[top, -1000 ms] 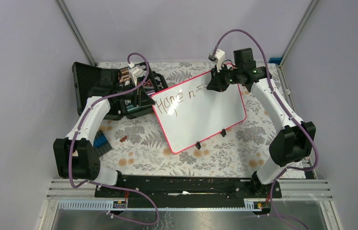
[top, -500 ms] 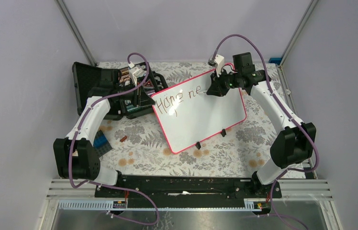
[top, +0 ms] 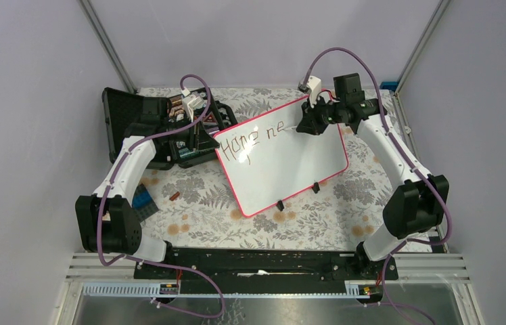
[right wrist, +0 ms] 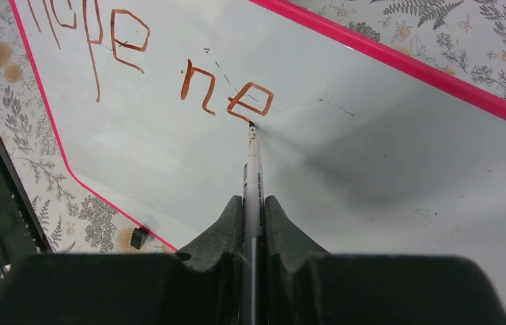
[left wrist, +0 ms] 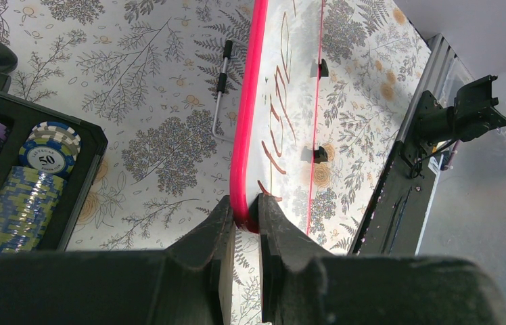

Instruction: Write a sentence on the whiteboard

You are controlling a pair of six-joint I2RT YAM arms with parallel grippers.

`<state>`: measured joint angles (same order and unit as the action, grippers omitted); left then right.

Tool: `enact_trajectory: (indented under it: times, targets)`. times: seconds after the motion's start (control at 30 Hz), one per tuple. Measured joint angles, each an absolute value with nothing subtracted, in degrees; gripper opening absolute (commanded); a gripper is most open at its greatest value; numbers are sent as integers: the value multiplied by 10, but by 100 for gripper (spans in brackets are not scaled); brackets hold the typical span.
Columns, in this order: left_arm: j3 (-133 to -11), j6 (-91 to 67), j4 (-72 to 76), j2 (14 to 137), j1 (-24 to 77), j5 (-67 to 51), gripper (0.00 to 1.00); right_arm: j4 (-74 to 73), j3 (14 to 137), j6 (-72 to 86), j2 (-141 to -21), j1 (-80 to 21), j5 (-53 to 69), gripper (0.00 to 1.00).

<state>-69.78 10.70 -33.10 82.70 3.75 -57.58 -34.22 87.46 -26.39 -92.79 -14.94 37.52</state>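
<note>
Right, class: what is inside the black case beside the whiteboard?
Stacked poker chips, one marked 50, sit in the case. From above, the left arm covers much of its inside, so the rest cannot be seen.

Poker chips [left wrist: 49, 146] fill an apparently open black case [top: 123, 114].

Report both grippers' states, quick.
Left gripper: closed, clamping the whiteboard by its pink rim.
Right gripper: closed, holding the marker, tip on the board.
</note>
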Motion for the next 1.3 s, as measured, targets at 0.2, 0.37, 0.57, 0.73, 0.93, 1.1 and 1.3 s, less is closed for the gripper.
enact_trajectory:
  times: [0.2,0.37,0.57,0.73,0.93,1.1,1.3]
  targets:
    - [-698,107,-331,827,37,-576,0,-346,875,-269,-926,-148,376,0]
    - [-700,107,-334,827,38,-576,0,-349,875,-272,-913,-145,378,0]
    - [-700,107,-334,827,39,-576,0,-345,880,-271,-900,-130,382,0]
    - [-700,107,-334,827,39,-576,0,-343,883,-271,-906,-128,382,0]
    - [-700,107,-334,827,39,-576,0,-340,888,-266,-920,-127,383,0]
    - [-700,107,-334,827,39,-576,0,-340,898,-265,-926,-127,386,0]
    - [-700,107,-334,827,39,-576,0,-340,901,-263,-930,-127,385,0]
